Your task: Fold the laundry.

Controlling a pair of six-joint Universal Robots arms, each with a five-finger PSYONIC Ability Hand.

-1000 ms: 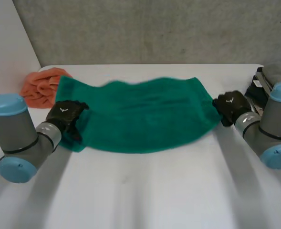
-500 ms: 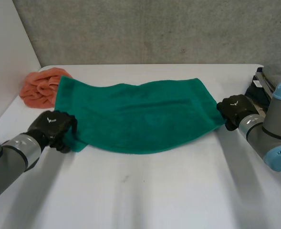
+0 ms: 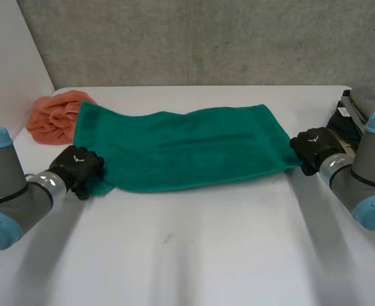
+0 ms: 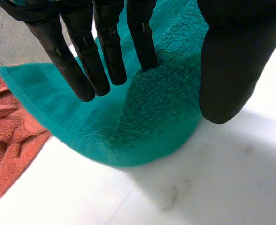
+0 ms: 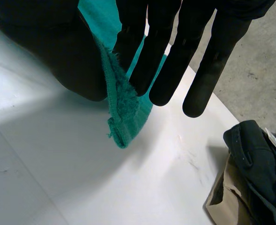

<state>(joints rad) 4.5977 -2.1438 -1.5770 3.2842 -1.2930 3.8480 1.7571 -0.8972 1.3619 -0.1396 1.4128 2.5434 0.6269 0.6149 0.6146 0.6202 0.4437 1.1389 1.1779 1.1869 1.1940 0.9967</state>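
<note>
A green towel (image 3: pixel 181 150) lies doubled over across the middle of the white table (image 3: pixel 193 255). My left hand (image 3: pixel 79 167) is at its near left corner. In the left wrist view the fingers (image 4: pixel 105 47) are straight and the thumb (image 4: pixel 231 61) stands apart, with the towel's fold (image 4: pixel 152 117) lying on the table below them; one fingertip touches the pile. My right hand (image 3: pixel 313 145) is at the towel's right end. There a thumb (image 5: pixel 58 51) and a finger pinch the towel's edge (image 5: pixel 123 112), and its corner hangs just above the table.
A crumpled orange cloth (image 3: pixel 53 115) lies at the back left, touching the green towel's far left corner, and lies beside the left hand (image 4: pixel 6 136). Dark and tan clothes (image 5: pixel 255 173) are piled at the table's right edge (image 3: pixel 359 108), close behind my right hand.
The towel has come down and its near edge now lies flatter on the table. My left hand shifted only slightly at the left corner and its fingers loosened. The right hand barely moved.
</note>
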